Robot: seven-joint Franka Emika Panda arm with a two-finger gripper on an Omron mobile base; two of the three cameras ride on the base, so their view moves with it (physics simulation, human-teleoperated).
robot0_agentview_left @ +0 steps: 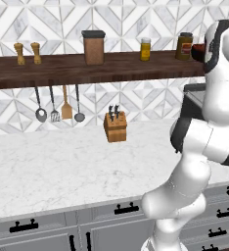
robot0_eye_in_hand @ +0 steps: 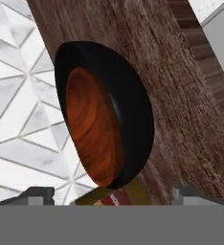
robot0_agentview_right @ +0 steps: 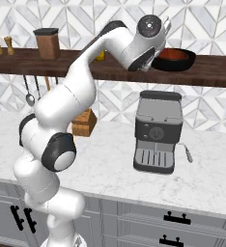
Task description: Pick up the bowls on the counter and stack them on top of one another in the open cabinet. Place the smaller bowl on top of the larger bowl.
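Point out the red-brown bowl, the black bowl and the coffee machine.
red-brown bowl (robot0_eye_in_hand: 92, 127), hand view, its wood-grained inside.
black bowl (robot0_agentview_right: 182, 63), right base view, its outer wall on the shelf.
coffee machine (robot0_agentview_right: 158, 130), right base view, its front panel.

bright even render, soft shadows, slightly pixelated

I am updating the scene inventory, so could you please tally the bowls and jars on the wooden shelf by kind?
Black bowl: 1
Red-brown bowl, nested inside the black one: 1
Jars: 2
Total: 4
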